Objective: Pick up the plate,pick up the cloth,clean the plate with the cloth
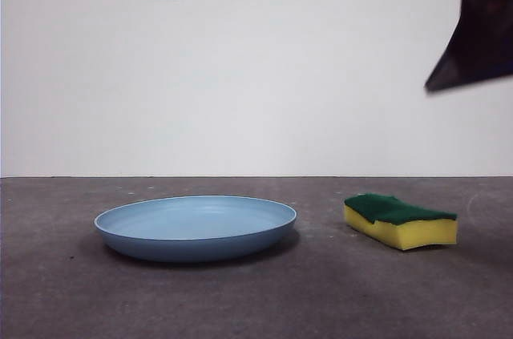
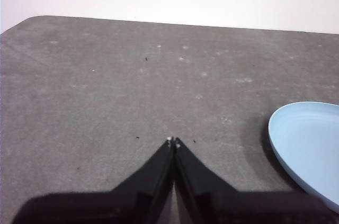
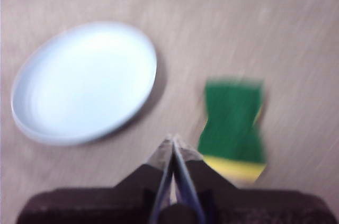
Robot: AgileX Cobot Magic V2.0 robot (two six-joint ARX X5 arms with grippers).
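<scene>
Oddly blurred, the right wrist view shows the right gripper [image 3: 173, 138] pressed together above the surface [image 1: 240, 291], cloth [image 3: 233, 123] just beside, plate [image 3: 85, 81] farther off.

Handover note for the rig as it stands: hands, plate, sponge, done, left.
Left hand: shut, empty, low over bare table, plate edge off to one side.
Right hand: shut, empty, up in the air over the sponge; its view is blurred.
Plate and sponge both flat on the table, apart, sponge green side up.
Done: plate and sponge handled and set back down.
Left: nothing but drawing the right hand back.
</scene>
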